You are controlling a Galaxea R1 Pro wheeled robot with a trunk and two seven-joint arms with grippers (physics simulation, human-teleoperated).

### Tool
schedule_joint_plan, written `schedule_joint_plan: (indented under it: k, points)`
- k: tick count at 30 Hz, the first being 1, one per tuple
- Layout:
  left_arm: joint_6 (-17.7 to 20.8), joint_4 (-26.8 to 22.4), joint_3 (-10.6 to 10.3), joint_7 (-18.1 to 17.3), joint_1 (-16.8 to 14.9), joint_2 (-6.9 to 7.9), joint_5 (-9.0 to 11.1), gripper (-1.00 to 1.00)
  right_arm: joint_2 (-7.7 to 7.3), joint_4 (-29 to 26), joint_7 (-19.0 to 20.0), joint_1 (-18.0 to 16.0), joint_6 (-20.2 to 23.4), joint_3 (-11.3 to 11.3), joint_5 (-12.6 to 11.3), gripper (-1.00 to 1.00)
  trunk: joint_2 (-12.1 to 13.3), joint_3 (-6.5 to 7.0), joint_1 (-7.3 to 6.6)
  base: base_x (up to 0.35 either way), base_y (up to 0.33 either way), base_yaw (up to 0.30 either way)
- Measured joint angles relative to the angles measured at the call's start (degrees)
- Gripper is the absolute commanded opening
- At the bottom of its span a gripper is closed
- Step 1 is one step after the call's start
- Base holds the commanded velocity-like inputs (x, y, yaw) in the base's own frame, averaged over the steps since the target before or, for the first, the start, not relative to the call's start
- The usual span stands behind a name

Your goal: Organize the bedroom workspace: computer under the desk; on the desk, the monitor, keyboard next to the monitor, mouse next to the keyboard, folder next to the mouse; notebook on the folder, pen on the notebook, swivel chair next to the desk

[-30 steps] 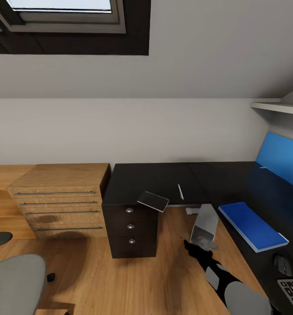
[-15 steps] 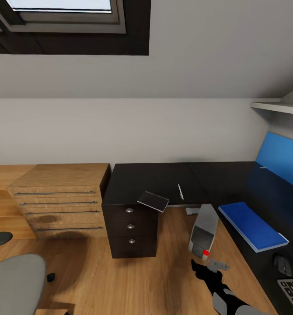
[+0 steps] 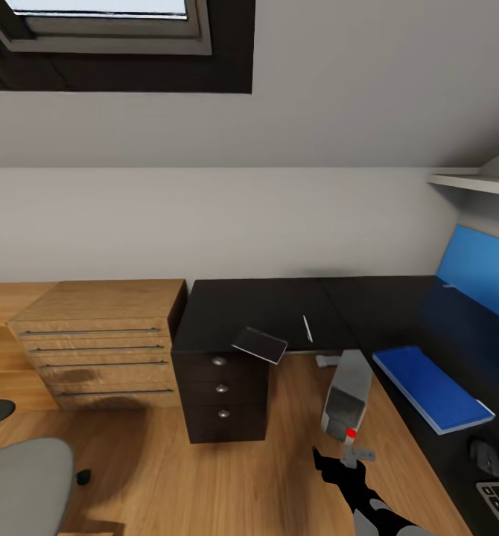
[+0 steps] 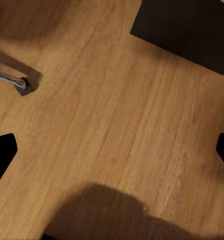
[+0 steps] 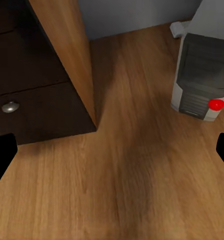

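Writing: none readable anywhere
Right gripper point(image 5: 112, 150): fingers spread wide, holding nothing, hovering over the wooden floor point(image 3: 205, 476)
Computer point(image 3: 348, 394): pale grey tower with a red dot, standing on the floor just ahead of the right gripper, beneath the desk point(image 3: 279, 305) edge
Folder point(image 3: 432, 387): bright blue, lying flat on the desk, beyond the gripper to its right
Pen point(image 3: 307, 327): thin white stick lying on the desk
Left gripper point(image 4: 112, 150): fingers wide apart, empty

Black desk point(image 3: 279, 301) top, bright blue folder point(image 3: 432, 387), pale grey computer point(image 3: 348, 391) (red dot on it), grey chair seat point(image 3: 22, 484), honey-brown plank floor point(image 3: 205, 476)
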Motion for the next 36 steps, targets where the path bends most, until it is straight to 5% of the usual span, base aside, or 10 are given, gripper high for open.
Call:
schedule_joint_plan:
  k: [30, 36]
  points:
    - [0.01, -0.01, -0.03, -0.02, 0.0, 0.05, -0.43, 1.0, 0.25, 0.01, -0.15, 0.0, 0.26, -0.24, -0.13, 1.0, 0.0, 0.0, 0.03, 0.06, 0.059, 0.0]
    - [-0.02, -0.07, 0.0, 0.13, 0.0, 0.01, -0.3, 1.0, 0.15, -0.42, 0.33, -0.15, 5.78, -0.61, -1.75, 1.0, 0.0, 0.0, 0.03, 0.0, 0.0, 0.0]
